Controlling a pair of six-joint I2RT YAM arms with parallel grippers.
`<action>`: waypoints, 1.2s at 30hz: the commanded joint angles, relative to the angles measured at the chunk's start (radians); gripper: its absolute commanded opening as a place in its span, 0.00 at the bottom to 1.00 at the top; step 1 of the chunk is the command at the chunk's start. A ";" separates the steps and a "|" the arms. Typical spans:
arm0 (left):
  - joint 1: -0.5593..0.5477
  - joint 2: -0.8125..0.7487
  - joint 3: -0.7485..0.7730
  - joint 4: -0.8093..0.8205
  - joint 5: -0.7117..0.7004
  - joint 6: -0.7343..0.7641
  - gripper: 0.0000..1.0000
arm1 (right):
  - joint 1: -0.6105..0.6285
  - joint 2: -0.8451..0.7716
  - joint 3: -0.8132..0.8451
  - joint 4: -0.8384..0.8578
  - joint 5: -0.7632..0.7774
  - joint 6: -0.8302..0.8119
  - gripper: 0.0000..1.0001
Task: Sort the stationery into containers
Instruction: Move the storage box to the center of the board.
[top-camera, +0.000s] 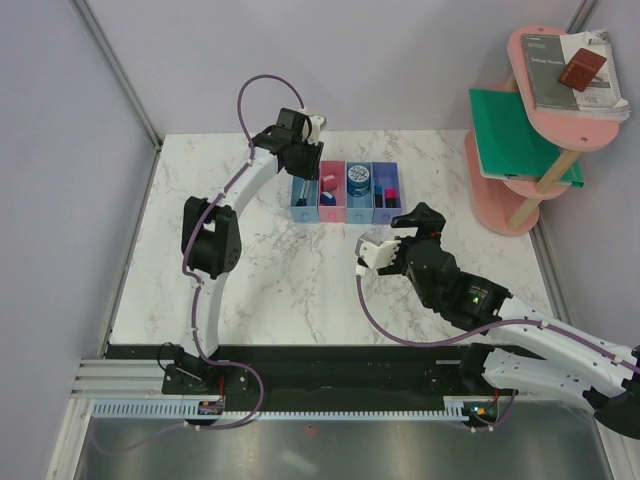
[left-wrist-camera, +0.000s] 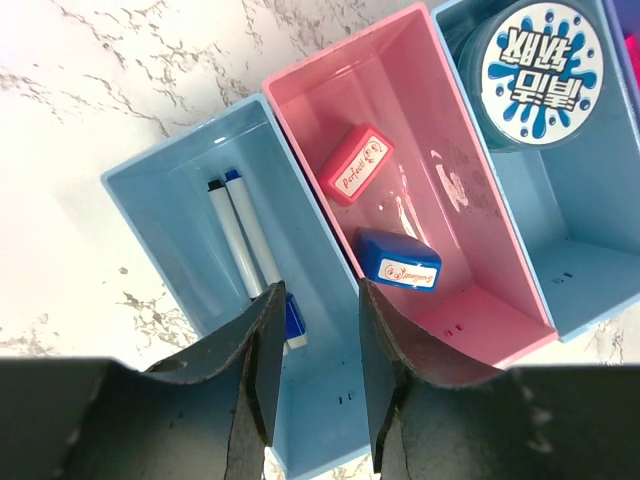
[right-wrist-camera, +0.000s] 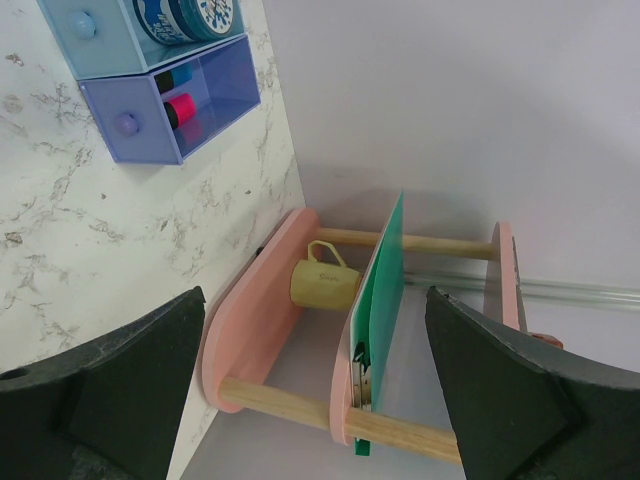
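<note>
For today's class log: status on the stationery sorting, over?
Left gripper part-open, empty, over light blue plastic bin holding white markers. Right gripper wide open, empty. Nothing obstructing.

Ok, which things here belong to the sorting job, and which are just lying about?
Job: row of four bins; two white markers; red stamp; blue stamp; round blue tin, all already binned.
Lying about: pink shelf; green folder; books; yellow cup.
</note>
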 joint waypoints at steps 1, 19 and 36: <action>-0.001 -0.059 -0.007 0.041 -0.017 0.046 0.42 | -0.004 -0.009 0.011 0.007 0.012 0.017 0.98; -0.001 -0.005 -0.036 0.053 -0.025 0.050 0.42 | -0.004 -0.011 0.007 0.004 0.007 0.026 0.98; -0.025 0.036 -0.058 0.055 -0.032 0.069 0.41 | -0.004 -0.005 0.010 -0.002 0.009 0.032 0.98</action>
